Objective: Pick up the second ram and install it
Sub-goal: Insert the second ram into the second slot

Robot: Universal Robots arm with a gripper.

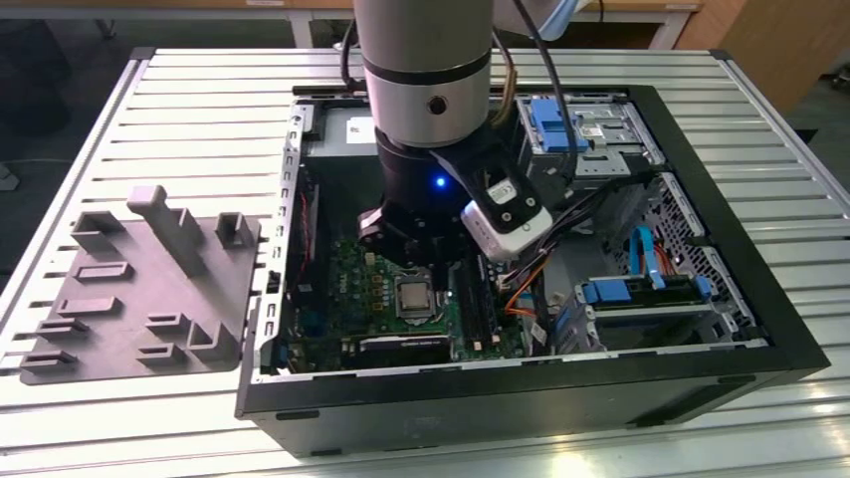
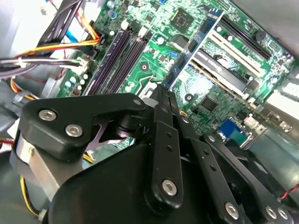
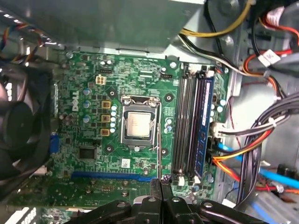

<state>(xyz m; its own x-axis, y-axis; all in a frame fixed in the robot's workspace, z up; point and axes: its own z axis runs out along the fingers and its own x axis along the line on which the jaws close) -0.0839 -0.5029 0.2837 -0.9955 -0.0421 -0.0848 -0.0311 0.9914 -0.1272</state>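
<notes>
My gripper (image 1: pixel 439 271) hangs inside the open computer case, low over the green motherboard (image 3: pixel 88 93). Its black fingers are pressed together in both wrist views (image 2: pixel 161 93) (image 3: pixel 161 184), and a thin memory stick is held between them. The long black memory slots (image 3: pixel 184 126) run beside the processor socket. A slim stick with a bluish face (image 3: pixel 206 126) stands seated in the outermost slot, a short way from my fingertips. I cannot tell whether this stick is the second ram. On the grey tray (image 1: pixel 133 299) no stick is to be seen.
The processor socket (image 3: pixel 140 125) sits mid-board with a blue expansion slot (image 3: pixel 112 175) near my fingertips. Orange, yellow and grey cables (image 3: pixel 261 135) crowd the side beyond the memory slots. A black fan (image 3: pixel 18 130) lies at the opposite side. The black case wall (image 1: pixel 531 383) rings the board.
</notes>
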